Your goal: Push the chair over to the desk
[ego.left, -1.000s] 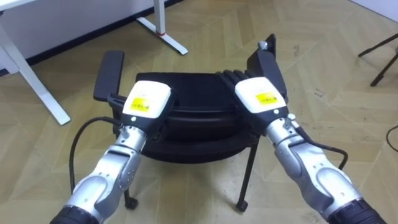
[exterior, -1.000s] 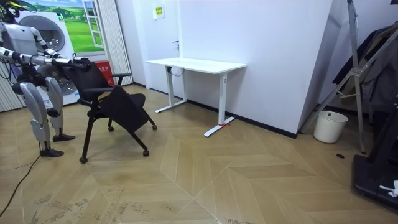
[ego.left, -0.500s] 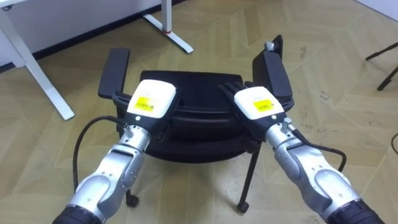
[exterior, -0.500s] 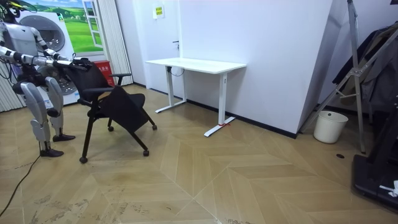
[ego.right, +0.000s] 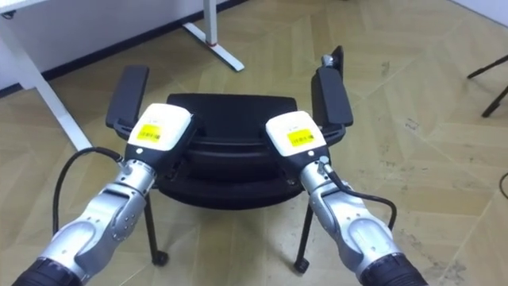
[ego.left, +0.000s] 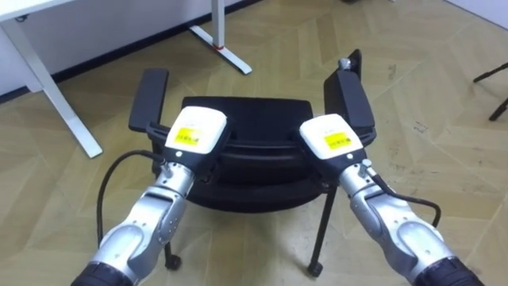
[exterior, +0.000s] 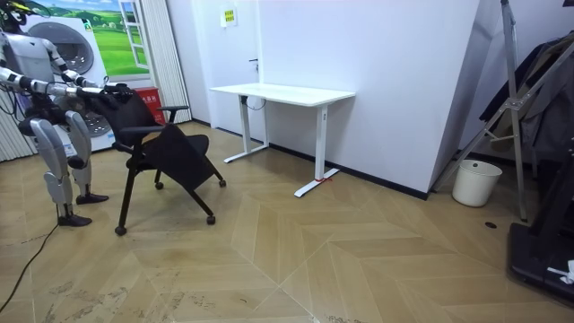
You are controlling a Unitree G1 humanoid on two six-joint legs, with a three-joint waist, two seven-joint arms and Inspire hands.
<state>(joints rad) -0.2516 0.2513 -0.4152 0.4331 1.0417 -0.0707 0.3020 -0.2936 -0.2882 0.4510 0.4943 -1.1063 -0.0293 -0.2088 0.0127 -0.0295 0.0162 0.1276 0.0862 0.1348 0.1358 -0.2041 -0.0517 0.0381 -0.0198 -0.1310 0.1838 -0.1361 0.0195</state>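
Observation:
A black chair (ego.left: 246, 119) with two armrests stands on the wooden floor right before me, its backrest nearest. My left hand (ego.left: 194, 131) lies on the left part of the backrest top, beside the left armrest (ego.left: 149, 99). My right hand (ego.left: 332, 137) lies on the right part, just below the right armrest (ego.left: 349, 99). Both hands show their white backs with yellow labels. In the room view I stand at the left behind the chair (exterior: 170, 148), arms stretched out to its backrest.
A white desk (exterior: 282, 91) stands by the wall beyond the chair; its leg (ego.left: 63, 103) and foot (ego.left: 230, 56) show ahead at the left. A washing machine (exterior: 63, 40) is behind me. A white bin (exterior: 475, 182) and a stand (exterior: 516, 108) are far off.
The eye view has shifted a little, with the desk leg drifting right. Both hands stay on the backrest. In the room view the chair and I stand almost as before.

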